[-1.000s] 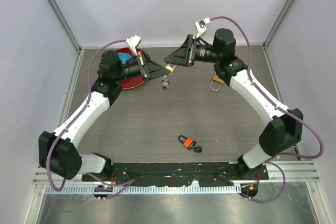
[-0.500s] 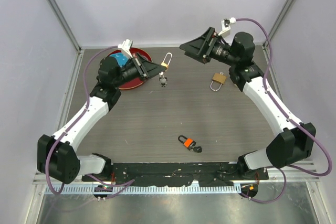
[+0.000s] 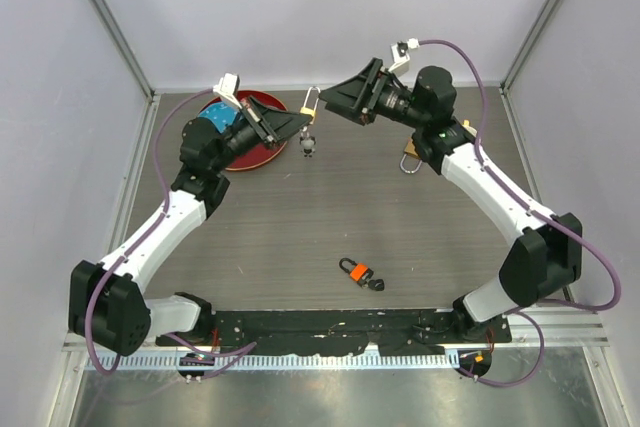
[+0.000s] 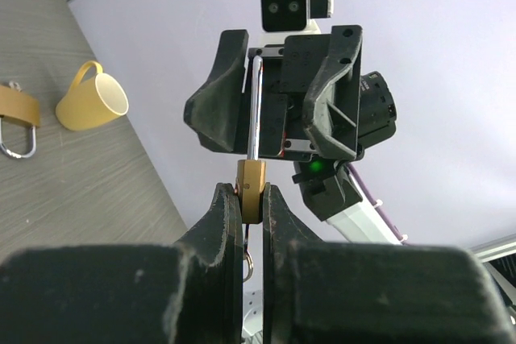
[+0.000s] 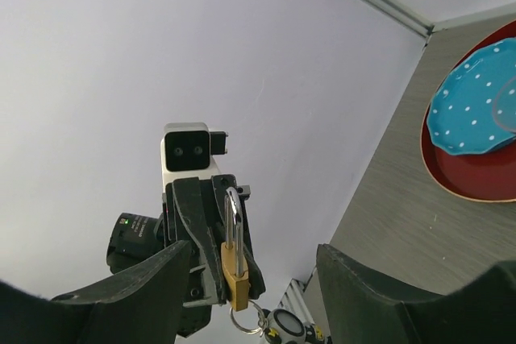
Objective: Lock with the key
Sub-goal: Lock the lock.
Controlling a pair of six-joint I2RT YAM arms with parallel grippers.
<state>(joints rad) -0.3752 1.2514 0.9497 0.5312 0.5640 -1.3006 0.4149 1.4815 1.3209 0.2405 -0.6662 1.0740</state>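
Observation:
My left gripper (image 3: pixel 300 123) is shut on the body of a brass padlock (image 3: pixel 311 105) and holds it in the air with its steel shackle up. In the left wrist view the fingers (image 4: pixel 227 211) clamp the padlock (image 4: pixel 251 187) from both sides. A key ring with a key fob (image 3: pixel 308 143) hangs under it, also seen in the right wrist view (image 5: pixel 284 326). My right gripper (image 3: pixel 336 104) is open and empty, facing the padlock (image 5: pixel 235 273) from a short way off. I cannot tell whether the shackle is latched.
A second brass padlock (image 3: pixel 409 160) lies on the table under my right arm. A yellow mug (image 4: pixel 93 107) stands near it. A red plate (image 3: pixel 262 147) with a blue dotted plate (image 5: pixel 476 110) sits at the back left. An orange-and-black padlock (image 3: pixel 360 272) lies near the front.
My left gripper has moved the held padlock slightly back. My right gripper drew away to the right, then came back towards the padlock, still open.

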